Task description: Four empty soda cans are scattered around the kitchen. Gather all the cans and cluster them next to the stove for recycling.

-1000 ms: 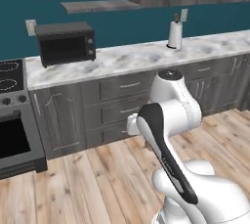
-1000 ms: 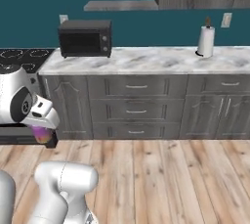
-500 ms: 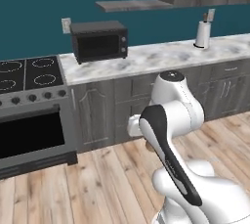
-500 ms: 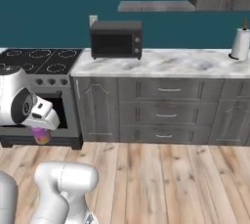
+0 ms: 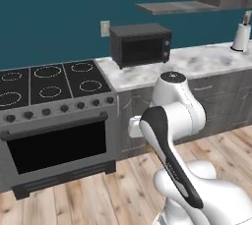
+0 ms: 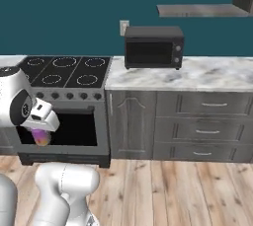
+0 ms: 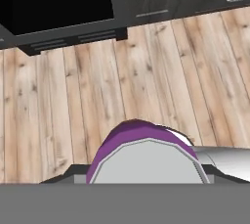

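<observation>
Purple-magenta soda can (image 7: 141,157) sits clamped between the gripper (image 6: 42,133) fingers, its silver top facing the hand camera. In the right base view the can hangs below the hand, over the wood floor (image 7: 146,76) and in front of the stove (image 5: 54,116).

Step in hand, as judged: carry the can to the counter (image 6: 197,74) beside the stove.
- Keep the can upright and the grip steady during travel.
- Raise the hand well above the counter edge before moving in, so the can base clears the marble.
- Choose a bare patch just beside the cooktop, apart from the microwave (image 6: 153,47).
- Lower until the base rests flat, then part the fingers.

Containers: the oven door is shut, its window dark; nothing is discernible inside. The microwave door is closed and its interior is too dark to judge. Drawers (image 6: 202,131) under the counter are shut.
</observation>
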Controlling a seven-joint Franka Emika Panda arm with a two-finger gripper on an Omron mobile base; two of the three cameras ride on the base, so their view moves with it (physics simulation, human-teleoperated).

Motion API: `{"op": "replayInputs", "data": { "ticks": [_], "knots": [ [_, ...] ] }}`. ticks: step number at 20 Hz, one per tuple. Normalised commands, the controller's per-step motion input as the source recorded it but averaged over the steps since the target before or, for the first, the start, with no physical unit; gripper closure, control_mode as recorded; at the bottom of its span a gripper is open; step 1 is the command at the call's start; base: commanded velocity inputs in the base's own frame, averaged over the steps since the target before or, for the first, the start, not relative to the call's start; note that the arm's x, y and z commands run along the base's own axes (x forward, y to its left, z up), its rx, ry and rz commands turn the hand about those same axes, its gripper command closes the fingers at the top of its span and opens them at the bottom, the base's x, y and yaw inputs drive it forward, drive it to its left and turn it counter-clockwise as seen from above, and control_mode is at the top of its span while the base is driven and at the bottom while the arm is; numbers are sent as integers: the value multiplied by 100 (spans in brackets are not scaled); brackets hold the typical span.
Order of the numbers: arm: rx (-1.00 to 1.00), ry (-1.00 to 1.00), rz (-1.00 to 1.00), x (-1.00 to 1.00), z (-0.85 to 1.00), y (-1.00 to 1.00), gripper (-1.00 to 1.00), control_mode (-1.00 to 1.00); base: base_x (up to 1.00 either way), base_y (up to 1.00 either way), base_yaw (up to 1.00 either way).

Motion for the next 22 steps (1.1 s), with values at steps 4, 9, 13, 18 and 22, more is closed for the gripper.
{"op": "replayInputs", "data": {
  "ticks": [4,9,13,18,22],
  "knots": [
    [0,0,0,0,0,0,100,100,85,92,-3],
    [0,0,0,0,0,0,100,100,62,72,-18],
    [0,0,0,0,0,0,100,100,45,87,-11],
    [0,0,0,0,0,0,100,100,7,96,5],
    [0,0,0,0,0,0,100,100,4,79,13]
  ]
}}
